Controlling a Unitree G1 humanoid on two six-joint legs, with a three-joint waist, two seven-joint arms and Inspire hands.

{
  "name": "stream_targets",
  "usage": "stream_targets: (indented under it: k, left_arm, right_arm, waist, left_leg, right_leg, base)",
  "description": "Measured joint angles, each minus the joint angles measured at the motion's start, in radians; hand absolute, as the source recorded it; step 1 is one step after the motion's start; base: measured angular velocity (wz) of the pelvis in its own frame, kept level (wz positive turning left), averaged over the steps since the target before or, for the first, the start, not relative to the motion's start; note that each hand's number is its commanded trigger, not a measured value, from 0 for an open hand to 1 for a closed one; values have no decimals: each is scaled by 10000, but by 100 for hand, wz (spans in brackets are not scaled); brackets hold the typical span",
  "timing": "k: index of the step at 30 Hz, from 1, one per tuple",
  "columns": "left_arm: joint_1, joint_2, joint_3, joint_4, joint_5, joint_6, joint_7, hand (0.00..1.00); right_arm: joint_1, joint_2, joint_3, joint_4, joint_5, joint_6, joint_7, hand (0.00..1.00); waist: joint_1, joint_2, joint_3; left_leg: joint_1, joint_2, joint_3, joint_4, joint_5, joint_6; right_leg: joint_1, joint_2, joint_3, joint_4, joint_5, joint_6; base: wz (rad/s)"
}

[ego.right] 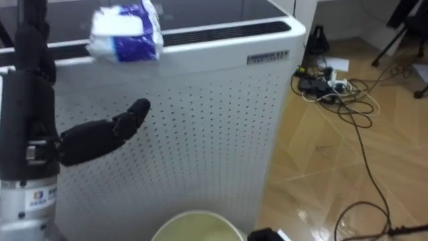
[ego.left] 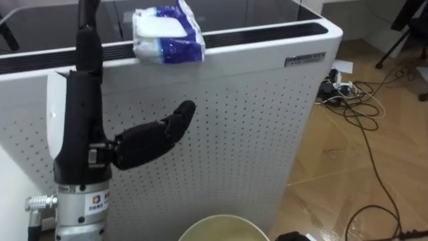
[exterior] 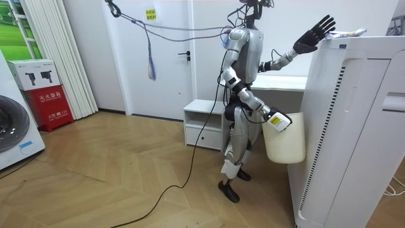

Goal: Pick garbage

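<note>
left hand (ego.left: 144,144) hovering spread and empty, left of the blue-white packet (ego.left: 168,33) lying on the near top edge of the white appliance (ego.left: 227,114). right hand (exterior: 276,120) at the bin (exterior: 285,139), grip unclear. risk: a sweeping reach pushing the packet off the far side, missing the bin.

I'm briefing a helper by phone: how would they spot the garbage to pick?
Find the tall white perforated air purifier. On its top front edge lies a soft tissue pack. It is the only blue-and-white thing up there.
</note>
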Motion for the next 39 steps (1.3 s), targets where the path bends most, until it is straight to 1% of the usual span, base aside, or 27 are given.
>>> stream_targets:
  k: [3,6,9,12,15,18,19,21,23,25,27,30,33,35,37,39]
  left_arm:
    - [-33,7,18,-164,367,4,1,0]
    - [-68,22,22,-286,382,4,8,0]
    - [-65,87,58,-408,402,4,7,0]
    - [-64,134,195,-585,762,-3,7,0]
    - [-61,329,514,-639,1302,-34,100,0]
    - [-60,434,818,-637,1838,-33,123,0]
    - [-61,452,889,-637,2074,-27,164,0]
    - [-61,468,911,-638,2410,4,203,0]
    - [-62,507,968,-638,2915,173,201,0]
    - [-64,548,984,-633,3133,321,203,0]
    - [-61,837,1020,-622,3475,549,191,0]
    - [-48,976,1077,-611,3902,803,97,0]
    - [-24,1044,1161,-610,4317,895,-17,0]
    - [-3,1202,1165,-610,4468,909,-110,0]
    - [56,1321,1165,-610,4470,922,-128,0]
    - [123,1399,1161,-610,4488,937,-143,0]
  right_arm:
    - [3,-32,0,-27,-170,0,193,100]
    - [2,-100,-2,-49,-531,0,369,100]
    - [2,-142,-3,-49,-766,0,440,100]
    - [2,-137,-20,-48,-805,0,477,100]
    - [4,-167,-20,-75,-806,1,600,100]
    - [7,-187,-21,-98,-819,9,696,100]
    - [20,-186,-20,-99,-829,25,790,100]
    - [20,-229,-19,-141,-868,88,911,100]
    - [27,-307,-20,-302,-1062,208,1070,100]
    - [32,-385,-19,-416,-1219,229,1169,100]
    - [81,-407,-21,-632,-1325,330,1271,100]
    - [134,-461,-22,-805,-1603,397,1344,100]
    - [136,-430,-70,-818,-1662,399,1443,100]
    - [136,-439,-81,-818,-1664,399,1512,100]
    - [136,-448,-98,-818,-1663,399,1525,100]
    - [136,-424,-98,-818,-1664,399,1557,100]
  waist:
    - [-2,26,-15]
    - [51,81,-44]
    - [60,111,-51]
    - [51,136,-52]
    - [59,191,-49]
    - [44,239,-48]
    - [34,279,-68]
    - [39,339,-73]
    - [33,418,-83]
    - [21,433,-82]
    - [33,432,-82]
    - [38,436,-76]
    - [41,449,-69]
    - [64,523,-25]
    - [64,607,-1]
    - [60,681,-15]
  left_leg:
    - [229,79,4,-266,28,-47]
    - [430,105,2,-432,55,-92]
    - [577,104,3,-602,72,-112]
    - [696,103,0,-652,72,-113]
    - [835,107,35,-819,82,-125]
    - [977,107,8,-953,108,-153]
    - [1046,112,-15,-982,109,-152]
    - [1165,113,-14,-1000,115,-156]
    - [1207,120,-12,-1034,119,-157]
    - [1267,122,-9,-1114,142,-166]
    - [1354,116,4,-1276,207,-172]
    - [1349,112,12,-1321,232,-170]
    - [1344,113,13,-1329,232,-170]
    - [1313,113,11,-1333,232,-170]
    - [1299,112,10,-1344,232,-170]
    - [1291,110,7,-1353,231,-169]
  right_leg:
    - [199,109,6,-263,27,-45]
    - [371,162,25,-433,47,-77]
    - [434,171,44,-440,48,-76]
    - [550,220,26,-455,49,-74]
    - [644,255,106,-458,51,-72]
    - [803,276,100,-548,54,-76]
    - [885,296,93,-621,62,-72]
    - [948,304,103,-655,62,-72]
    - [1006,322,105,-749,64,-69]
    - [1026,329,127,-774,64,-70]
    - [1038,331,173,-806,64,-70]
    - [1010,328,177,-837,64,-69]
    - [1016,332,175,-857,64,-69]
    - [1012,335,149,-884,80,-62]
    - [1004,340,149,-905,98,-55]
    - [996,337,139,-908,100,-54]
  base:
    - [-4]
    - [-2]
    - [-1]
    - [0]
    - [-5]
    - [0]
    - [0]
    - [0]
    - [0]
    - [-2]
    - [-5]
    - [0]
    - [0]
    - [0]
    - [0]
    - [0]
